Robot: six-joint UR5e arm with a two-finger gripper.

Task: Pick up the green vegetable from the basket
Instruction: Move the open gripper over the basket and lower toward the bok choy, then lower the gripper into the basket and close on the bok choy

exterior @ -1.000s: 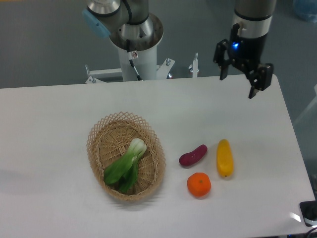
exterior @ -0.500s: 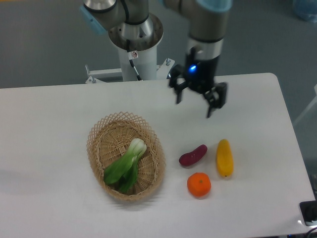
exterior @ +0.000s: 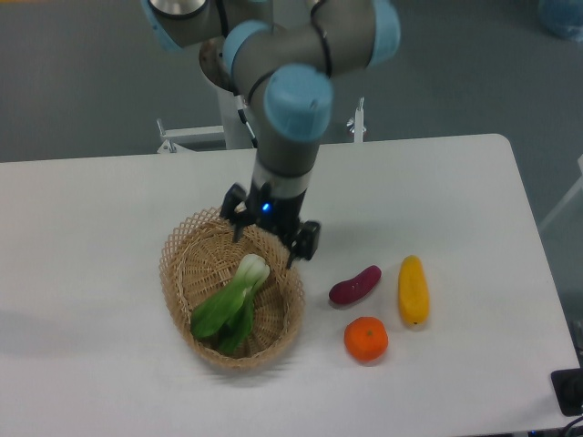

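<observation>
The white table (exterior: 109, 209) carries an oval wicker basket (exterior: 178, 282) with a lattice rim. Above its far edge hangs the gripper (exterior: 271, 234), fingers spread and holding nothing. Inside lies the bok choy (exterior: 231, 299), pale stem uppermost, dark leaves trailing toward the near-left.

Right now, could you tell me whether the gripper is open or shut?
Open: the gripper shows two fingers spread apart above the basket rim, with nothing between them; the green vegetable lies untouched.

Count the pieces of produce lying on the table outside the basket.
3: the purple vegetable right of the basket, the yellow vegetable further right, and the orange in front of them. The arm may hide others.
</observation>
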